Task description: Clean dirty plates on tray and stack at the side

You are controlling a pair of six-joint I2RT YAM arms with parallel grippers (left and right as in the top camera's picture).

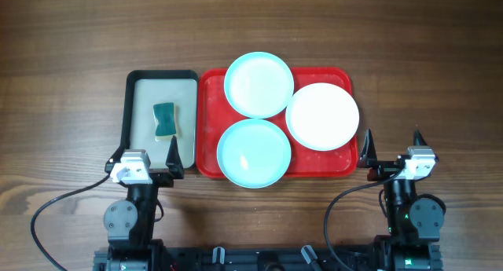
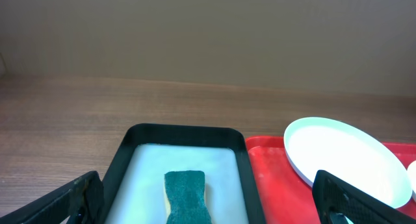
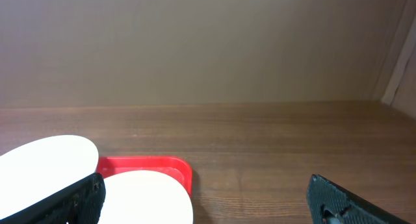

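The left gripper (image 1: pixel 145 155) and the right gripper (image 1: pixel 393 145) are waiting near the tray (image 1: pixel 208 122), fingers wide apart, holding nothing. Three plates (image 1: pixel 322 116) are lying crowded on it, two overhanging the rim. A careless lift is risking knocking a glossy neighbour off.

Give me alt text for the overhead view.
Two aqua plates and a white plate lie on a red tray on a wooden table. Left of it a black-rimmed cream tray holds a green sponge; the left gripper and right gripper sit near the bottom edge, jaws open.
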